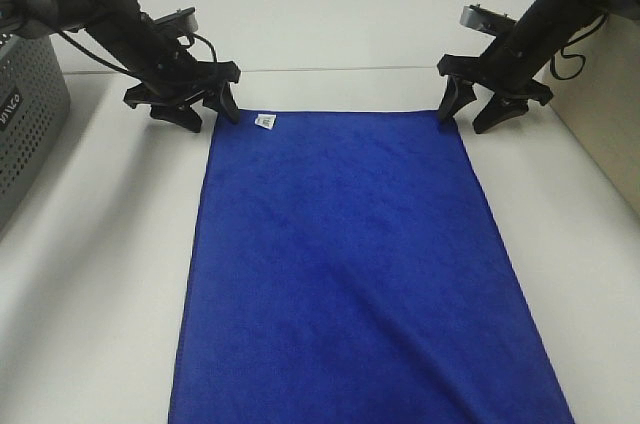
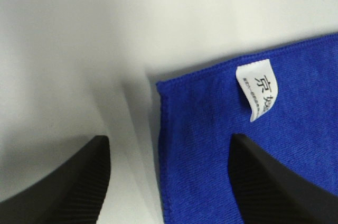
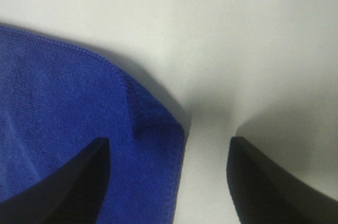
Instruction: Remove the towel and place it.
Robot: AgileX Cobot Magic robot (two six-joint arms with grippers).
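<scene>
The royal-blue towel [image 1: 350, 264] lies flat on the white table, long side running from the far edge to the near edge. Its small white tag [image 1: 265, 122] sits at the far left corner. My left gripper [image 1: 212, 119] is open and straddles that corner. In the left wrist view, one finger [image 2: 269, 182] is over the towel [image 2: 211, 145] beside the tag [image 2: 257, 89] and the other is over bare table. My right gripper [image 1: 468, 120] is open and straddles the far right corner. In the right wrist view, one finger [image 3: 68, 187] is over the towel [image 3: 58, 118].
A grey perforated basket [image 1: 22, 119] stands at the left edge of the table [image 1: 90, 274]. A tan panel [image 1: 605, 114] rises at the right. The table's back edge lies just behind both grippers.
</scene>
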